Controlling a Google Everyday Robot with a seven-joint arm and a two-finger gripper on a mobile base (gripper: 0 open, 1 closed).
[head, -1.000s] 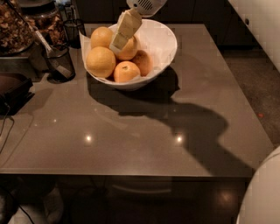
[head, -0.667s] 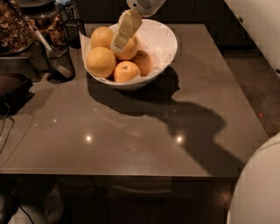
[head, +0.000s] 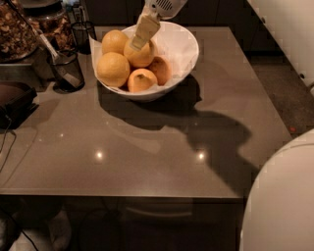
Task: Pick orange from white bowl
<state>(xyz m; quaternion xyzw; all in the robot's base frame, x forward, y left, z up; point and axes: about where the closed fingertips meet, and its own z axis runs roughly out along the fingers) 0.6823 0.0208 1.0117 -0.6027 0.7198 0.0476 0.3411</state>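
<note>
The white bowl (head: 184, 51) stands at the back middle of the brown table. It holds three larger pale oranges (head: 113, 69) and two smaller deeper-orange fruits (head: 142, 81). My gripper (head: 145, 32) comes down from the top edge, its pale tip resting on or just above the middle orange (head: 141, 55) near the bowl's centre. The other large orange (head: 114, 41) lies at the bowl's back left. The gripper's white head (head: 164, 7) is cut off by the top edge.
Dark mesh cups (head: 66, 71) and containers of dried goods (head: 17, 32) stand left of the bowl. A dark object (head: 14, 100) lies at the left edge. My white body (head: 284, 196) fills the bottom right corner. The table (head: 147, 147) extends toward me.
The gripper stays over the middle orange with almost no shift. My white body takes up more of the bottom right corner than before.
</note>
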